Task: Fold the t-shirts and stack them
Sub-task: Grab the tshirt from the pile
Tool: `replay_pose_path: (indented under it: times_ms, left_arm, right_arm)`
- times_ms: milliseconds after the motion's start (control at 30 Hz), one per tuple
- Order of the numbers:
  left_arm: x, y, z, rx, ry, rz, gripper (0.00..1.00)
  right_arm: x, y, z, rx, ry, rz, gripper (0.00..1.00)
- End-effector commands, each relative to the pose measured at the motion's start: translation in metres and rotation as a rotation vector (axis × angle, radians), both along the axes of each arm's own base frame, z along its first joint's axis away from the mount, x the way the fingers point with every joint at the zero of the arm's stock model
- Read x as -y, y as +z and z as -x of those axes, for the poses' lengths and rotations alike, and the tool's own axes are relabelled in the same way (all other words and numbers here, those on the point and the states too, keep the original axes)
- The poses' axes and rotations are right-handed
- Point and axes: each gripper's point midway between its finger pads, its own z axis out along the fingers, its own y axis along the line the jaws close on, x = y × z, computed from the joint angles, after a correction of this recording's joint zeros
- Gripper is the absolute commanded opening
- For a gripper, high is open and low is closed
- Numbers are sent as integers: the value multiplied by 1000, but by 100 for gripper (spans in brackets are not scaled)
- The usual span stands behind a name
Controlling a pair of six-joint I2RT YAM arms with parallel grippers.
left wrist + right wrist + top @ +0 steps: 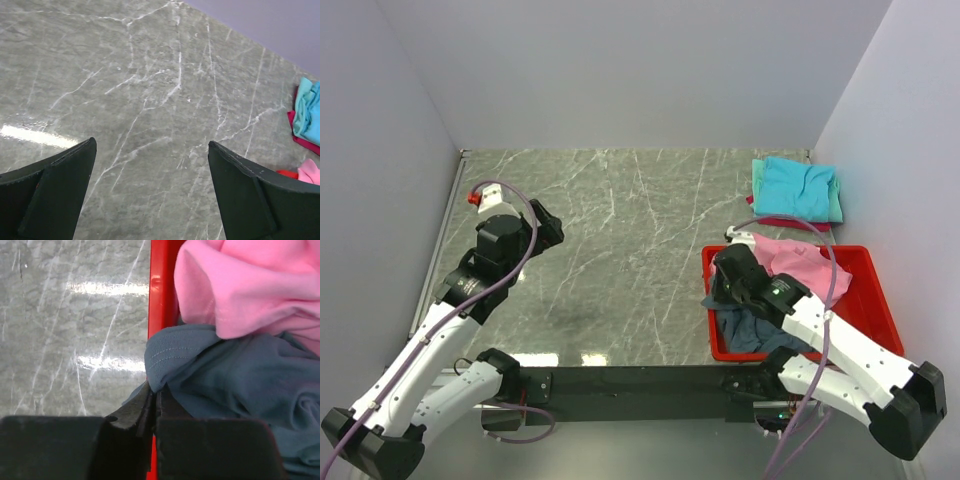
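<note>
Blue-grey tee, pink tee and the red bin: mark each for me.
blue-grey tee point(240, 375), right wrist view, bunched body under the pink cloth
pink tee point(250, 285), right wrist view, top fold
red bin point(160, 280), right wrist view, rim beside the table

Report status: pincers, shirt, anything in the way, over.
Left pincer open, over table. Right pincer shut on blue-grey tee at red bin wall. Pink tee overlapping it.
</note>
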Motion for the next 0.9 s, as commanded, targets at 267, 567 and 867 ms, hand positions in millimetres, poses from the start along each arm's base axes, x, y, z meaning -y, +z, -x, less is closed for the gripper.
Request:
replay_pose_path:
  times_ms: [267, 567, 867]
  left_arm:
    - [5, 12, -2, 35, -39, -6, 99]
    - [19, 20, -17, 45, -98, -30, 99]
    - [56, 43, -38, -4, -269, -63, 100]
  right_arm:
    - [-5, 105, -23, 130, 34, 23, 0]
    - [-19, 273, -61, 403, 64, -33, 0]
    - [-48, 416, -74, 636, 160, -191, 0]
